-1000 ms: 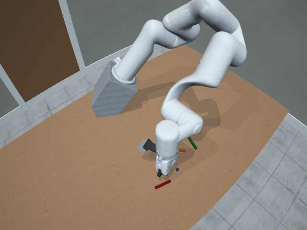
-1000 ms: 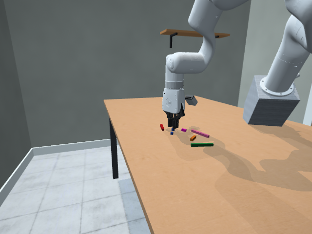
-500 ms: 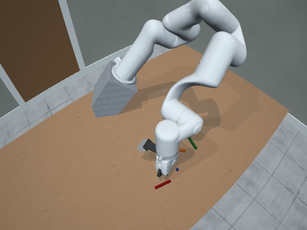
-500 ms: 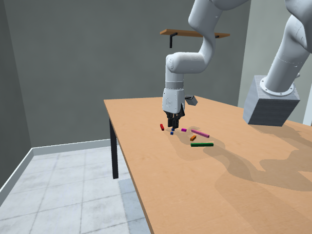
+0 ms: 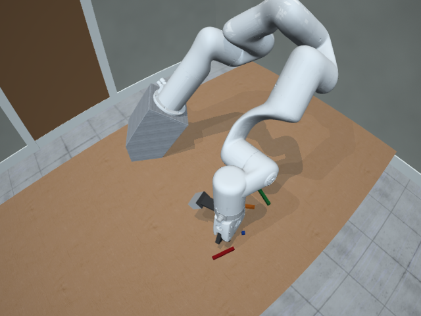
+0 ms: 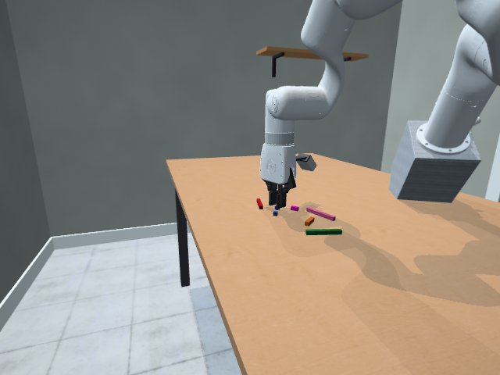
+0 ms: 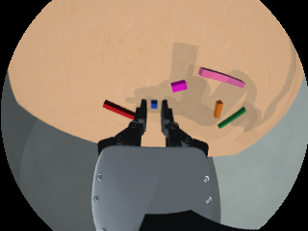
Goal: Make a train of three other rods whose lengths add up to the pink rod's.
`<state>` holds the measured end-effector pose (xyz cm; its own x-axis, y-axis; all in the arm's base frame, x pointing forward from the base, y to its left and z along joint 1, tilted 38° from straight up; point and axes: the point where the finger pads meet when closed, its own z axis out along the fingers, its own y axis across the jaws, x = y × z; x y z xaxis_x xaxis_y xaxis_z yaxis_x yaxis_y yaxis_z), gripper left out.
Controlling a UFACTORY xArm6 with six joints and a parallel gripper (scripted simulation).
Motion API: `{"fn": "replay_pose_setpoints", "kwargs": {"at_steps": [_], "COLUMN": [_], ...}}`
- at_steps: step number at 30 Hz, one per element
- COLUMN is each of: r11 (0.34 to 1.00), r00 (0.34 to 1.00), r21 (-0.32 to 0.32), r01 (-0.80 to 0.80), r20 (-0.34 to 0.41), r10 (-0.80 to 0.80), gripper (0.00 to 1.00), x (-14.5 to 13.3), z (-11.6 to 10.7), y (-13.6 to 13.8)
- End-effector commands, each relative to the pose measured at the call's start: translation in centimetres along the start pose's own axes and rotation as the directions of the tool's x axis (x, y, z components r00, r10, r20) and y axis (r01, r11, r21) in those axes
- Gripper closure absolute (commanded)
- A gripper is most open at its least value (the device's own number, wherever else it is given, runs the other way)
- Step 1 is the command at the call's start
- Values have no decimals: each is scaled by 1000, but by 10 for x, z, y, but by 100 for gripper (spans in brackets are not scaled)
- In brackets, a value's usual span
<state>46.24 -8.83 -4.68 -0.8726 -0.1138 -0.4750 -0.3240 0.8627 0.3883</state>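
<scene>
Hovering part-open and empty, the hand [image 5: 223, 240] [image 6: 276, 204] [image 7: 154, 106] straddles 1 blue rod [image 6: 276, 208] [image 7: 154, 105] on the bench [image 5: 102, 220] [image 6: 363, 302] [image 7: 72, 58]. Stubby, probably light and stiff, it wants a low pinch across opposite sides, though fingers perhaps mask its exact angle.

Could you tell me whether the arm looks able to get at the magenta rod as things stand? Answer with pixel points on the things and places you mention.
Probably yes: the magenta rod [image 6: 294, 208] [image 7: 179, 86] lies beside the open gripper [image 5: 223, 240] [image 6: 277, 205] [image 7: 154, 101], with no other rod touching it.
</scene>
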Motion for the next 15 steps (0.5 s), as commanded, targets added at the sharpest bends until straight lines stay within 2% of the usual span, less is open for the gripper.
{"fn": "replay_pose_setpoints", "kwargs": {"at_steps": [1,15], "r11": [1000,1000], "r00": [1000,1000], "r21": [2,2], "r01": [1,1], "r20": [2,2], "r10": [-1,-1], "gripper": [76,76], "x": [-1,-1], "z": [3,8], "y": [-1,-1]}}
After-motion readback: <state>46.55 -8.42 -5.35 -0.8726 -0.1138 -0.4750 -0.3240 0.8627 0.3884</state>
